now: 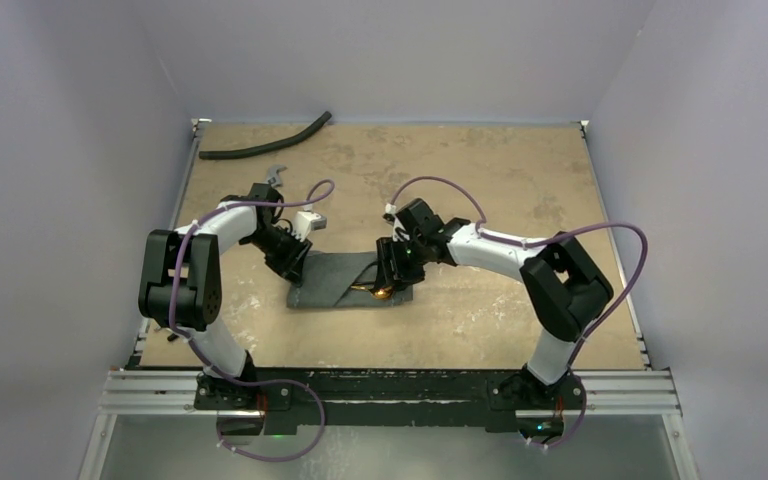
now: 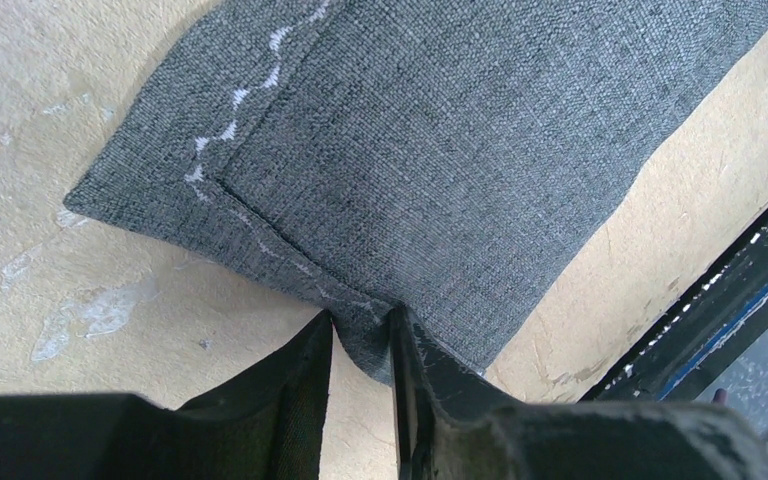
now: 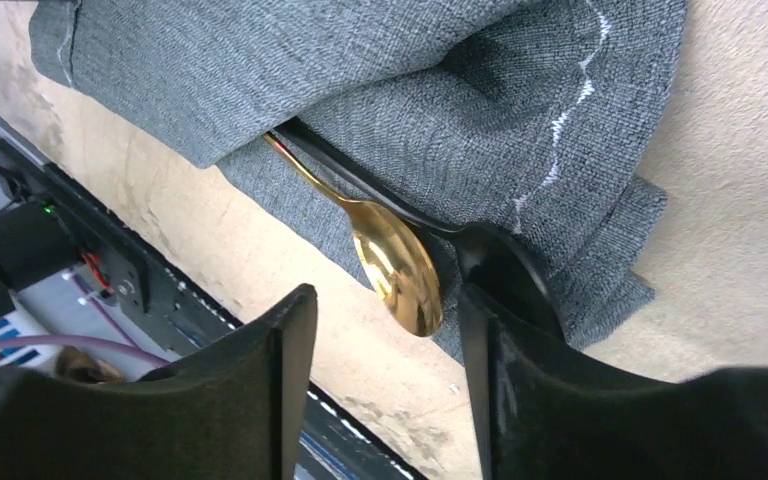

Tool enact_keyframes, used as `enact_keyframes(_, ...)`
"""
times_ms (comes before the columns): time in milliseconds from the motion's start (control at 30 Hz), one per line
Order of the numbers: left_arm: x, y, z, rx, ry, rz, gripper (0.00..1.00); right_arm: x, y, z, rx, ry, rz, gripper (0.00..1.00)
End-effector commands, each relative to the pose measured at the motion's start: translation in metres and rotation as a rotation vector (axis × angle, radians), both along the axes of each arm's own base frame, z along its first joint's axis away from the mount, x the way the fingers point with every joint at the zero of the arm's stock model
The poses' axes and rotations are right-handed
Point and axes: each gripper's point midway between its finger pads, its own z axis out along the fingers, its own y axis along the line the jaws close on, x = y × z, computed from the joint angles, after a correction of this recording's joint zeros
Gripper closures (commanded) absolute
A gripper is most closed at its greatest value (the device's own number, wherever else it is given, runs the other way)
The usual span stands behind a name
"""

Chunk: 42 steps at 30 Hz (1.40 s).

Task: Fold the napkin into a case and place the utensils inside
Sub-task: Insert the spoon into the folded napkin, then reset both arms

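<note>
My left gripper (image 2: 360,330) pinches an edge of the grey woven cloth napkin (image 2: 440,150). My right gripper (image 3: 388,300) is spread at the napkin's opposite end. There, the shiny gold metal spoon (image 3: 400,265) and black round-bowled spoon (image 3: 505,265) poke from its fold.

left claw (image 2: 360,325) — pinched nearly closed | right claw (image 3: 385,300) — jaws apart | arms bent inward

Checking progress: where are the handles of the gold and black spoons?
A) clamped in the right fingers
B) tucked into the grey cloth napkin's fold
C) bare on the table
B: the shiny gold spoon and the black spoon run handle-first into the folded grey cloth napkin.
</note>
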Motion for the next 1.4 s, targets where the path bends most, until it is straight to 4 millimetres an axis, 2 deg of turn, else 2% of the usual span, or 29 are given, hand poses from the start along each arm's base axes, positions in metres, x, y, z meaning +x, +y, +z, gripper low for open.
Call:
enact_keyframes(0, 0.005, 0.005, 0.01, 0.016, -0.04, -0.008, 0.7, 0.004, -0.003, 0.029, 0.004, -0.069, 0.009, 0.34)
enact_keyframes(33, 0.006, 0.006, 0.013, 0.02, -0.043, -0.007, 0.67, 0.003, -0.006, 0.032, -0.003, -0.077, 0.016, 0.21)
enact_keyframes(67, 0.007, 0.007, 0.016, 0.025, -0.046, -0.01, 0.64, 0.002, -0.009, 0.036, -0.014, -0.083, 0.021, 0.04)
enact_keyframes(133, 0.01, 0.009, 0.024, 0.038, -0.059, -0.016, 0.59, 0.001, -0.017, 0.043, -0.045, -0.099, 0.03, 0.01)
enact_keyframes(233, 0.014, 0.012, 0.042, 0.053, -0.078, -0.036, 0.35, 0.002, -0.03, 0.061, -0.076, -0.142, 0.015, 0.01)
enact_keyframes(300, 0.019, 0.011, 0.054, 0.045, -0.093, -0.037, 0.17, 0.013, -0.04, 0.075, -0.085, -0.189, -0.02, 0.01)
enact_keyframes(400, 0.034, 0.005, 0.076, 0.017, -0.118, -0.022, 0.09, 0.045, -0.056, 0.099, -0.058, -0.253, -0.087, 0.01)
enact_keyframes(567, 0.064, -0.011, 0.1, -0.063, -0.198, 0.015, 0.06, 0.114, -0.091, 0.132, -0.099, -0.431, -0.262, 0.01)
enact_keyframes(667, 0.083, -0.032, 0.093, -0.159, -0.26, 0.069, 0.04, 0.161, -0.141, 0.139, -0.207, -0.575, -0.464, 0.01)
enact_keyframes(700, 0.088, -0.039, 0.088, -0.191, -0.274, 0.083, 0.04, 0.17, -0.16, 0.131, -0.223, -0.605, -0.506, 0.01)
enact_keyframes(800, 0.111, -0.047, 0.075, -0.246, -0.372, 0.115, 0.03, 0.193, -0.213, 0.125, -0.261, -0.786, -0.622, 0.01)
enact_keyframes(867, 0.125, -0.043, 0.068, -0.256, -0.46, 0.141, 0.02, 0.195, -0.244, 0.128, -0.324, -0.972, -0.681, 0.01)
enact_keyframes(933, 0.139, -0.034, 0.064, -0.258, -0.553, 0.175, 0.02, 0.187, -0.271, 0.124, -0.399, -1.101, -0.748, 0.01)
enact_keyframes(1100, 0.159, -0.012, 0.049, -0.27, -0.691, 0.227, 0.02, 0.165, -0.336, 0.114, -0.479, -1.208, -0.989, 0.01)
enact_keyframes(1167, 0.166, 0.004, 0.036, -0.262, -0.709, 0.276, 0.02, 0.161, -0.346, 0.108, -0.459, -1.23, -1.022, 0.01)
enact_keyframes(1267, 0.171, 0.029, 0.018, -0.27, -0.712, 0.37, 0.02, 0.16, -0.345, 0.108, -0.391, -1.283, -1.037, 0.01)
enact_keyframes(1367, 0.169, 0.042, 0.018, -0.324, -0.752, 0.458, 0.02, 0.165, -0.346, 0.103, -0.404, -1.308, -1.027, 0.01)
